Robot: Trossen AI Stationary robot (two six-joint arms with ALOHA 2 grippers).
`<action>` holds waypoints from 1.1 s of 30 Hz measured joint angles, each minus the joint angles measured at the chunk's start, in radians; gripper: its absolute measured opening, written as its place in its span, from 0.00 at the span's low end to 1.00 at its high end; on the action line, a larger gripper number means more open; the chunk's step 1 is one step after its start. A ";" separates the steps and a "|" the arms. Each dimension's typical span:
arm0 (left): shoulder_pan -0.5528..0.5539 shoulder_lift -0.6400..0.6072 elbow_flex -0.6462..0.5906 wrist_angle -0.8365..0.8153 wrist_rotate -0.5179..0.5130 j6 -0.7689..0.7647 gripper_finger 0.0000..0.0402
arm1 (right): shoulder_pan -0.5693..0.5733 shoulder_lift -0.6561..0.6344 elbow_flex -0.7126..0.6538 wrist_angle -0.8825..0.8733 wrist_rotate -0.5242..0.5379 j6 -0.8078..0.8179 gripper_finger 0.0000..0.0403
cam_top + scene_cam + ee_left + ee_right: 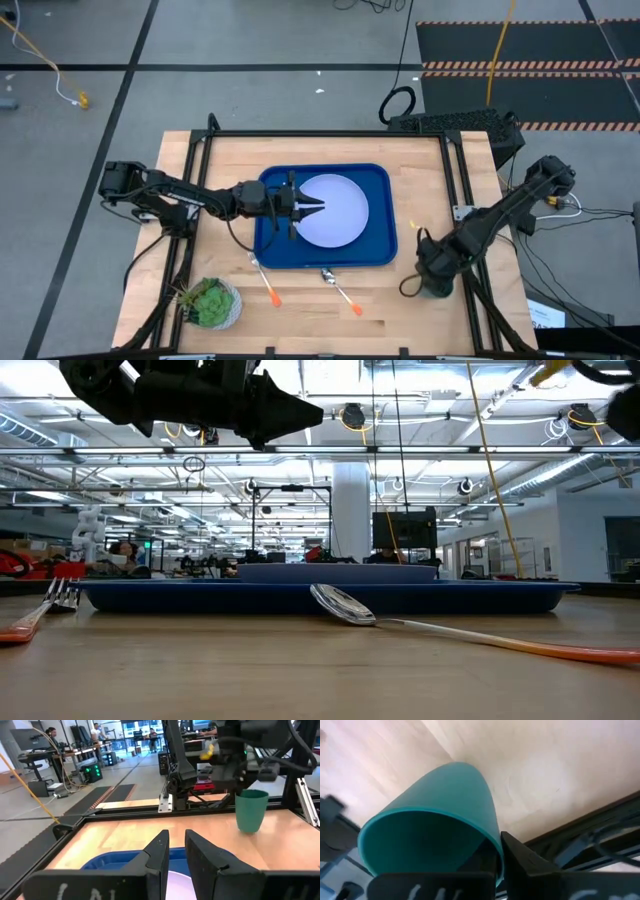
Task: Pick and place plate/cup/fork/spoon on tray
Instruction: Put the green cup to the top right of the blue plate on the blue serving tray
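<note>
I saw my right gripper [436, 283] clamped on the green cup's [435, 835] rim, right of the blue tray [380, 250]. My left gripper [312, 208] hovered over the plate [340, 215] in that tray, fingers narrowly parted, holding nothing.

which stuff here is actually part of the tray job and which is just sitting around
Part of the job: tray; plate already on it; cup pinched at the rim by the right gripper; fork; spoon; left gripper over the plate.

Just lying about: potted plant.

No text, label, brand or number can be read in any view.
</note>
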 joint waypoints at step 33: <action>0.017 0.000 0.000 -0.011 -0.045 0.006 0.17 | -1.003 0.146 0.336 0.097 0.496 -1.093 0.00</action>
